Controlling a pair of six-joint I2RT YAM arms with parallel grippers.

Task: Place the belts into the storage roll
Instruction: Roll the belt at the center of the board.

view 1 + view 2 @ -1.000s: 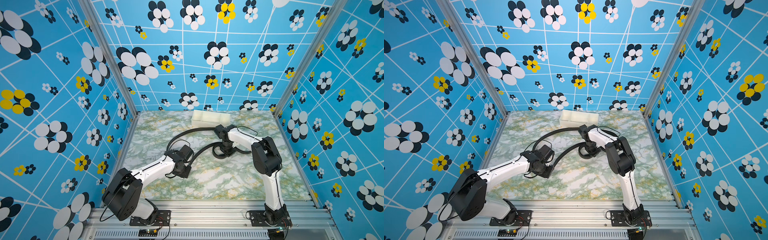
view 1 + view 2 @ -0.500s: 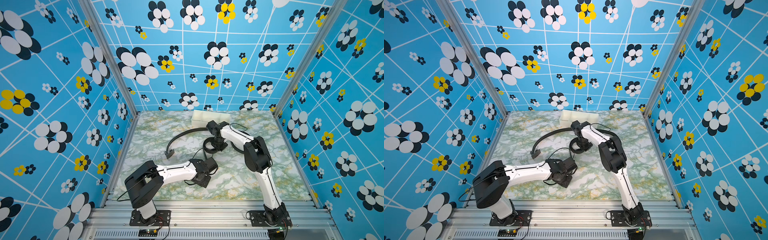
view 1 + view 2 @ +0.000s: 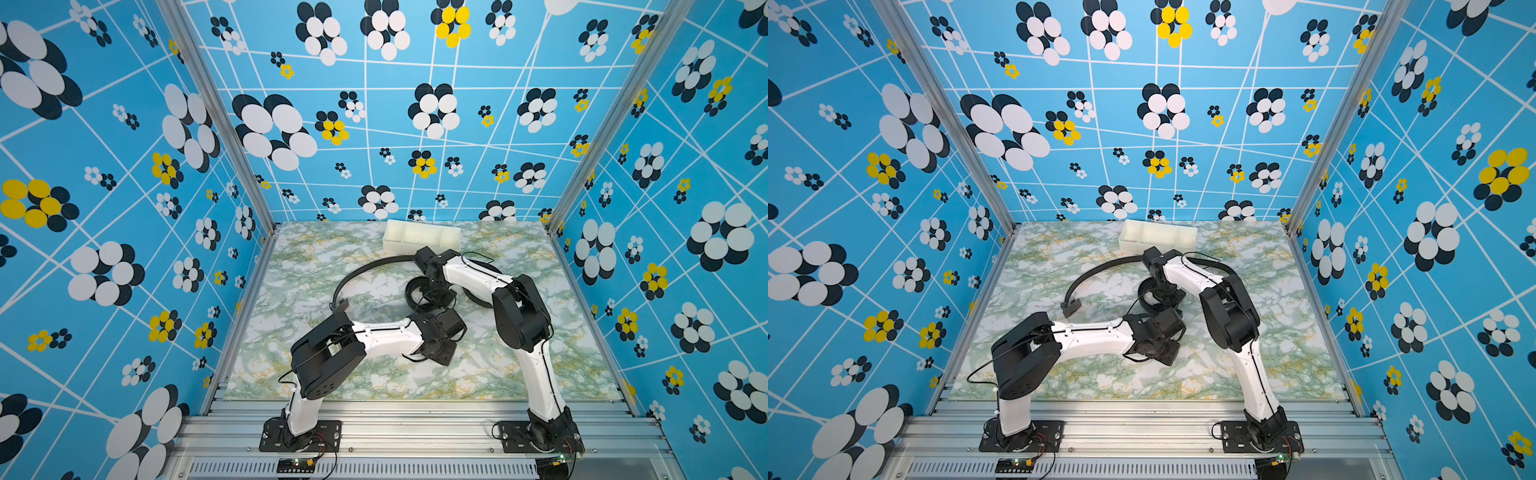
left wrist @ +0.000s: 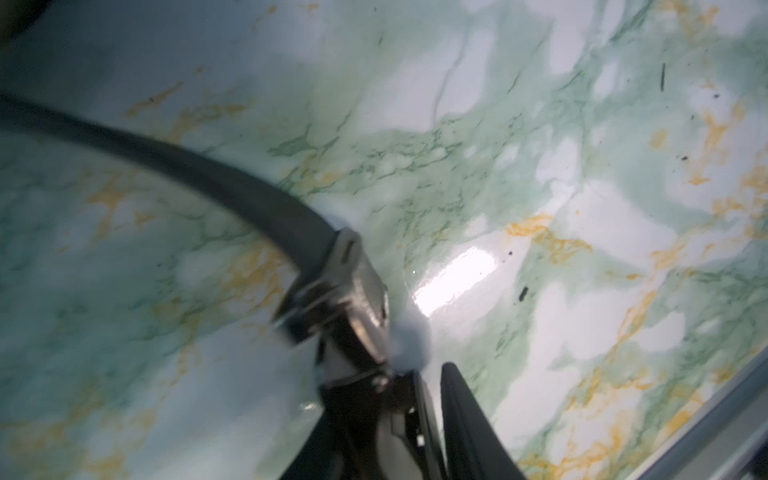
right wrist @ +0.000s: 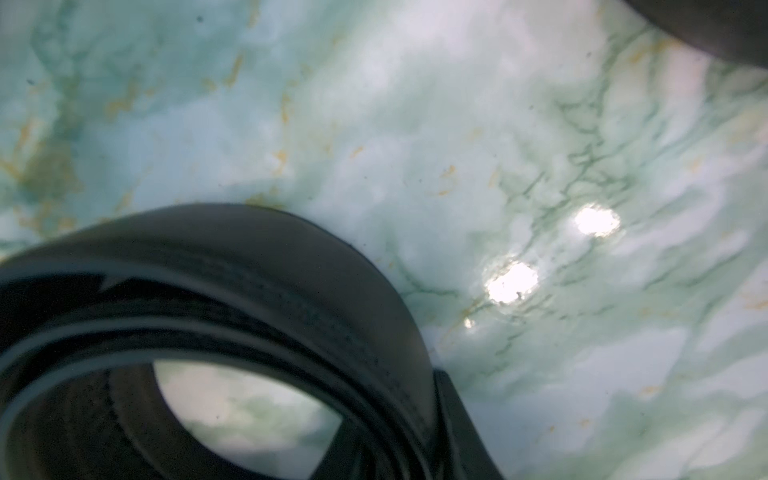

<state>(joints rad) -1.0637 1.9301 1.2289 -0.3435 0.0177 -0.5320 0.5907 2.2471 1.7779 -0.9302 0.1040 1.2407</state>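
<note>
The right pincer is down at the middle of the table, clamped on the wall of the coiled belt. In the right wrist view, 1 dark finger presses the outside of the black windings, which fill the lower left of that frame. In both top views the coil rests on the marbled table, just below the right arm's wrist.

The left pincer has its 2 fingers a little apart, with the dark, buckled end of a belt in the gap between them. In its wrist view the metal buckle lies just past the tips at frame centre, but blur hides whether it touches one. In both top views the left pincer sits just below the coil, and another buckle lies up and to its left.

From that other buckle the uncoiled belt arcs up and right until the right arm covers it. Whether it joins the coil I cannot tell.

The storage roll stands at the table's top edge by the back wall, just above the right wrist. Coil and arc both lie outside it on the table.
</note>
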